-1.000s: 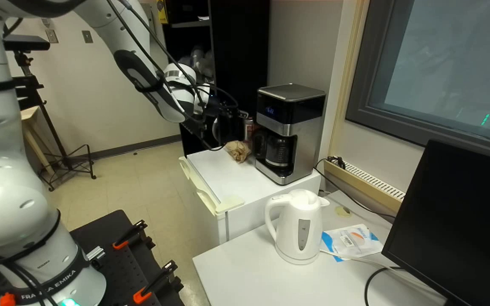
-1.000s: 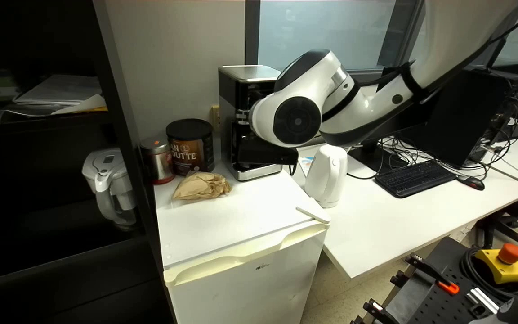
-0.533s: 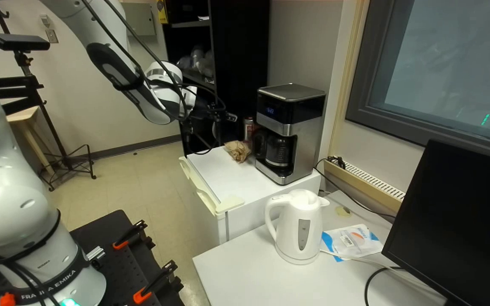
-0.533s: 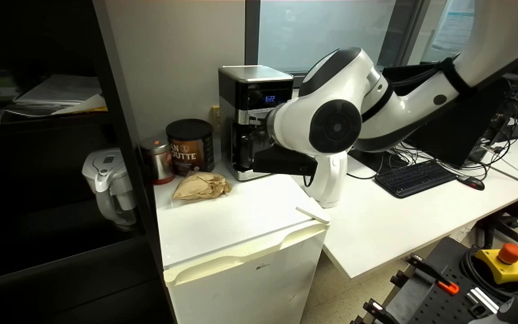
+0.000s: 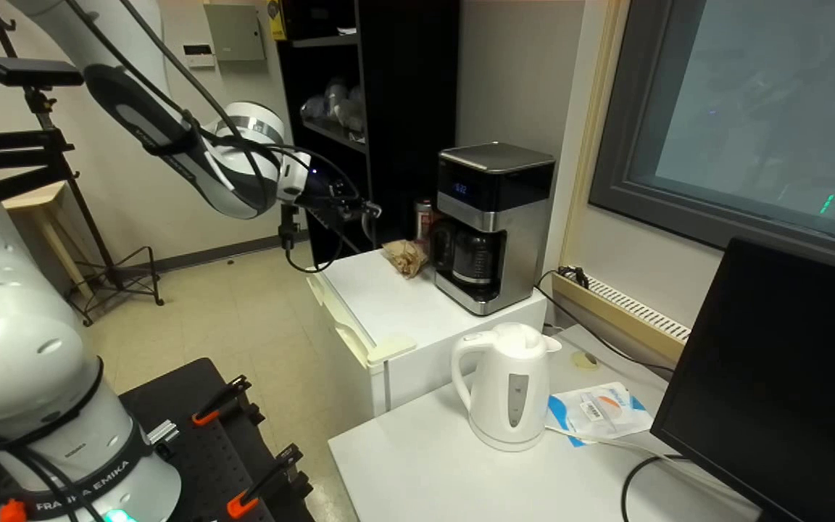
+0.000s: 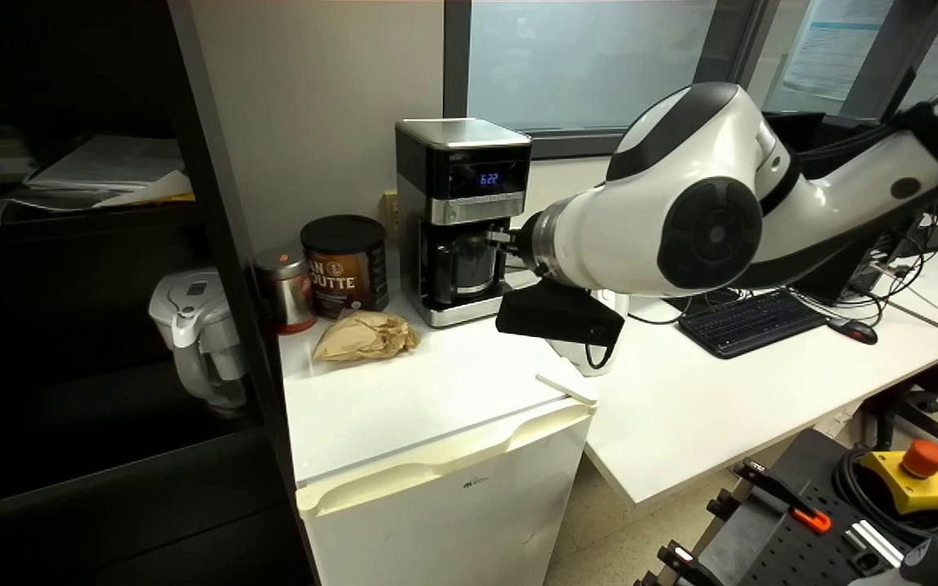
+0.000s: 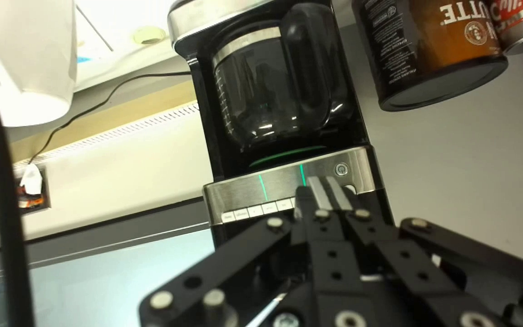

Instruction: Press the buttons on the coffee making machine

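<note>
So the boxy black coffee maker with the silvery band (image 6: 462, 212) sits at the far end of the white mini fridge (image 6: 420, 407). The black two-finger gripper (image 7: 325, 182) is pinched closed with nothing in it, hanging apart from the machine. My worry: the little white rectangular buttons (image 7: 261, 209) are crammed side by side, and the gripper seems to block part of that row, so drifting left or right could hit the wrong one, or two. Come in low and it'd probably bump the dark glass carafe (image 7: 261, 86). Push too hard and the machine might slide.
</note>
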